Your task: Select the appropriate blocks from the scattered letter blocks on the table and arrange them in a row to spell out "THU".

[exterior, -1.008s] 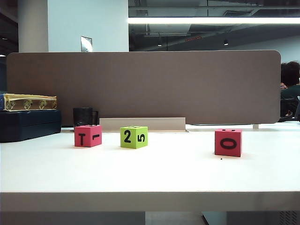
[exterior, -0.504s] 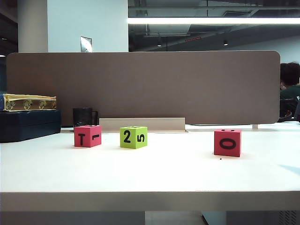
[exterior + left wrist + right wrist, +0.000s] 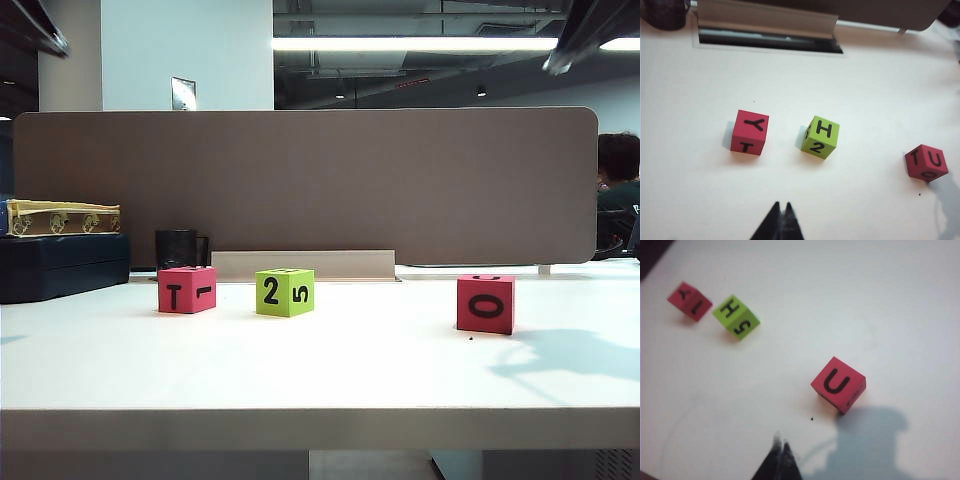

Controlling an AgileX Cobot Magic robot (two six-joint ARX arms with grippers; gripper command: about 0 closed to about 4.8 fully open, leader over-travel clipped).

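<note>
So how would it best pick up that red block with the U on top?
Probably from straight above, pinching two opposite side faces of the U block. It is a small cube lying flat on the table, with its sides free, well apart from the green block. The right end effector, shut above the table, hangs nearest; the left end effector, also shut, is farther.

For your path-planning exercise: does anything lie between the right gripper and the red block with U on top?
Nothing visible. The shut right gripper hangs above bare table short of the U block; only a tiny dark speck lies between.
</note>
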